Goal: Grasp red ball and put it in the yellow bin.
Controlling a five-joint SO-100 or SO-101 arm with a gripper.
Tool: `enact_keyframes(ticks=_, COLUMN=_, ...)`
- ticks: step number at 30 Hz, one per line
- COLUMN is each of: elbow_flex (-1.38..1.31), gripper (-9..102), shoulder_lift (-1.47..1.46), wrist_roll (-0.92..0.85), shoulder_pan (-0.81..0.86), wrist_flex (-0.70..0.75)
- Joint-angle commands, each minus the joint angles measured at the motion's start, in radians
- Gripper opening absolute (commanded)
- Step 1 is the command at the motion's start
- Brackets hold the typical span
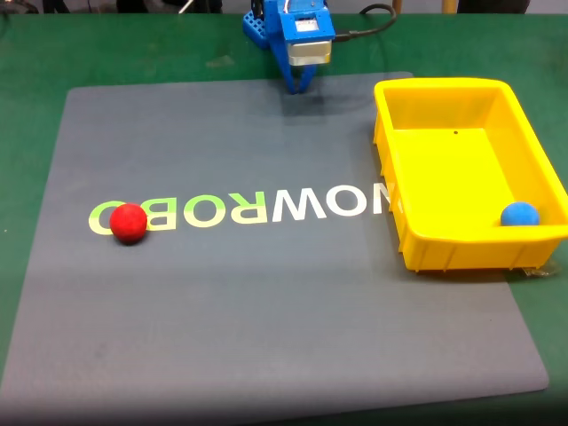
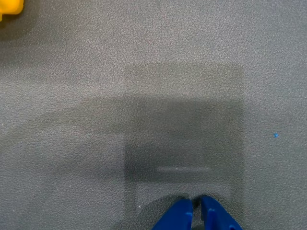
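Red ball on the mat, clear of the bin; arm parked at the far edge.

In the fixed view, the red ball rests on the grey mat at the left end of its printed lettering, well apart from the yellow bin on the mat's right side. A blue ball lies inside the bin, against its near right corner. The blue gripper hangs over the mat's far edge, tips pointing down. In the wrist view, the gripper has its fingertips pressed together, clenched on nothing, above bare mat; a bin corner shows top left.
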Motion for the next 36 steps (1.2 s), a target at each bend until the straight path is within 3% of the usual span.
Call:
enact_keyframes(ticks=1, elbow_flex=0.031, gripper=0, shoulder_lift=0.014, wrist_roll=-0.011, shoulder_pan=0.011, wrist_flex=0.0)
enact_keyframes(ticks=18, elbow_flex=0.029, gripper=0, shoulder_lift=0.014, wrist_roll=-0.011, shoulder_pan=0.011, wrist_flex=0.0)
enact_keyframes(ticks=23, elbow_flex=-0.034, gripper=17, shoulder_lift=0.011, wrist_roll=-0.037, shoulder_pan=0.103, wrist_flex=-0.034)
enact_keyframes(ticks=31, elbow_flex=-0.118, gripper=33, shoulder_lift=-0.002, wrist_roll=-0.202, shoulder_pan=0.298, wrist_flex=-0.396)
enact_keyframes(ticks=36, elbow_flex=-0.357, gripper=35, shoulder_lift=-0.362, wrist_roll=-0.227, shoulder_pan=0.342, wrist_flex=-0.548)
